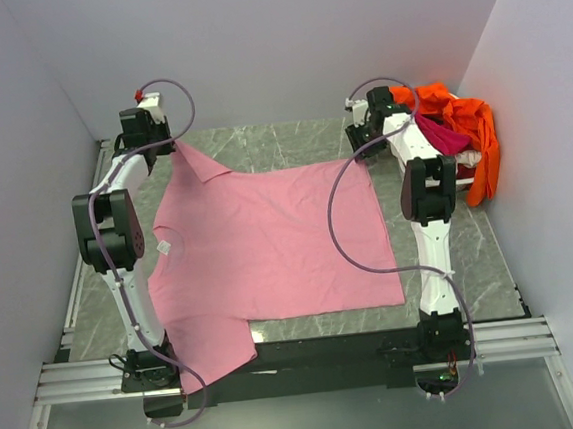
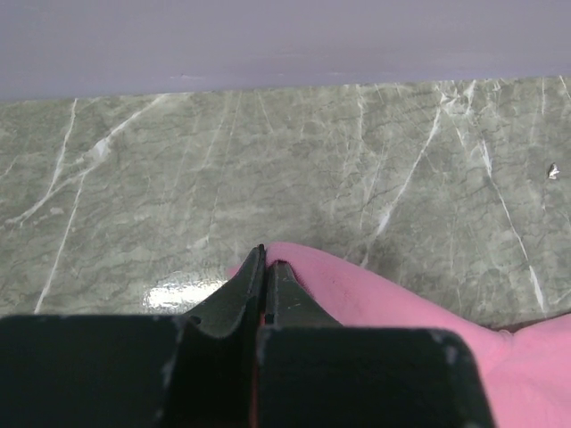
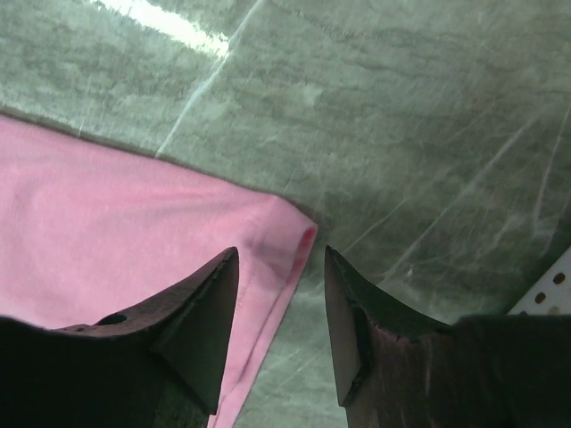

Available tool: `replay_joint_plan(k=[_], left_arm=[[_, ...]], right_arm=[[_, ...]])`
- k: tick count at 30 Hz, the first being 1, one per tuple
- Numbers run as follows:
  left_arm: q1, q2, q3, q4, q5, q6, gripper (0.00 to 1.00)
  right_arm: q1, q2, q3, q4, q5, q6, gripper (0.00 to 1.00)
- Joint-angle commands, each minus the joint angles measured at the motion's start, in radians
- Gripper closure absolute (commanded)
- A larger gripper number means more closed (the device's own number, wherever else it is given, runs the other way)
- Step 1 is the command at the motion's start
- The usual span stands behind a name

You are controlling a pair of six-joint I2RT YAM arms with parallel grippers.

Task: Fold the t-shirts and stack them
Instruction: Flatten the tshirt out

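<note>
Far left, the L gripper [image 1: 167, 145] sat near the back wall [image 1: 282, 44], fingers pressed together and clamped on the tip of the pink shirt's [image 1: 269, 246] far sleeve. That sleeve was pulled into a taut point up off the table [image 1: 260, 141]. In the L wrist view the gripper [image 2: 265, 259] showed no gap betw. the fingers, w/ pink cloth [image 2: 401, 330] bulging out just past and to the right of the tips, over grey marble [image 2: 268, 160].

The pink shirt lay spread flat across the middle of the table. Its neck was toward the L arm, w/ a small white tag [image 1: 164, 247] there, and the hem toward the R arm. The near sleeve hung over the near table edge, by the L arm's base.

At the shirt's far hem corner was the R gripper [image 1: 363, 148]. In the R wrist view its fingers [image 3: 281, 251] stood apart, gripping nothing. The shirt corner [image 3: 116, 205] lay flat on the marble [image 3: 401, 134] below and betw. the two tips, w/ a slight curl at the very corner. Couldn't tell if the tips touched the cloth.

Far right, against the side wall, lay a loose heap: the orange shirt [image 1: 469, 118] draped over what looked like a white basket [image 1: 470, 158], w/ the magenta shirt [image 1: 446, 138] bunched on its left side, just beside the R arm. Both were unfolded.
</note>
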Motion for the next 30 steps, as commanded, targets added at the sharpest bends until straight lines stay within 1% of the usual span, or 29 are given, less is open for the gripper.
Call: replay_joint_plan(k=[1, 9, 10, 12, 13, 14, 15, 16, 17, 18, 19, 20, 21, 22, 23, 24, 25, 26, 27, 28, 30], left_arm=[[0.006, 0.014, 0.05, 0.045, 0.043, -0.011, 1.0], [0.006, 0.051, 0.096, 0.029, 0.123, -0.044, 1.0], [0.006, 0.056, 0.103, 0.0, 0.143, -0.051, 1.0], [0.009, 0.083, 0.137, -0.018, 0.177, -0.08, 1.0], [0.007, 0.096, 0.154, -0.029, 0.197, -0.09, 1.0], [0.007, 0.111, 0.197, -0.058, 0.247, -0.118, 1.0], [0.007, 0.142, 0.22, -0.069, 0.269, -0.135, 1.0], [0.009, 0.159, 0.244, -0.081, 0.287, -0.155, 1.0], [0.01, 0.177, 0.295, -0.09, 0.343, -0.201, 1.0], [0.02, 0.218, 0.323, -0.092, 0.358, -0.239, 1.0], [0.024, 0.241, 0.353, -0.094, 0.364, -0.285, 1.0], [0.032, 0.266, 0.407, -0.065, 0.376, -0.381, 1.0], [0.046, 0.31, 0.424, -0.039, 0.402, -0.437, 0.98], [0.052, 0.33, 0.436, -0.011, 0.399, -0.495, 0.92], [0.055, 0.35, 0.453, 0.018, 0.396, -0.593, 0.68], [0.059, 0.382, 0.462, 0.064, 0.375, -0.635, 0.54], [0.061, 0.395, 0.473, 0.077, 0.367, -0.672, 0.46], [0.063, 0.406, 0.493, 0.09, 0.366, -0.717, 0.45], [0.064, 0.412, 0.502, 0.084, 0.34, -0.726, 0.43], [0.064, 0.407, 0.51, 0.077, 0.318, -0.723, 0.41], [0.064, 0.363, 0.496, 0.04, 0.284, -0.665, 0.41]], right_arm=[[-0.004, 0.018, 0.069, -0.019, 0.004, 0.019, 0.5], [-0.006, 0.045, 0.118, -0.029, 0.015, 0.039, 0.52], [-0.004, 0.048, 0.123, -0.029, 0.016, 0.04, 0.53], [-0.004, 0.045, 0.118, -0.025, 0.007, 0.042, 0.53], [-0.003, 0.038, 0.091, -0.019, 0.006, 0.04, 0.53], [-0.003, 0.024, 0.066, -0.007, 0.004, 0.036, 0.53], [0.0, -0.016, 0.033, 0.032, 0.002, 0.022, 0.53], [0.002, -0.042, -0.043, 0.056, 0.001, 0.016, 0.53], [0.0, -0.092, -0.078, 0.079, -0.004, 0.011, 0.53], [0.002, -0.113, -0.108, 0.11, -0.011, 0.006, 0.53], [0.002, -0.131, -0.145, 0.116, -0.02, 0.005, 0.53], [0.003, -0.146, -0.159, 0.121, -0.045, 0.005, 0.53], [0.003, -0.171, -0.17, 0.125, -0.054, 0.006, 0.53], [0.006, -0.18, -0.185, 0.124, -0.065, 0.008, 0.53], [0.008, -0.194, -0.191, 0.122, -0.079, 0.008, 0.53], [0.009, -0.202, -0.198, 0.119, -0.083, 0.008, 0.53], [0.014, -0.206, -0.21, 0.115, -0.088, 0.008, 0.53], [0.017, -0.22, -0.217, 0.113, -0.093, 0.006, 0.53], [0.017, -0.229, -0.228, 0.112, -0.103, 0.0, 0.53], [0.02, -0.24, -0.257, 0.113, -0.106, -0.003, 0.53], [0.025, -0.283, -0.293, 0.128, -0.117, -0.013, 0.53]])
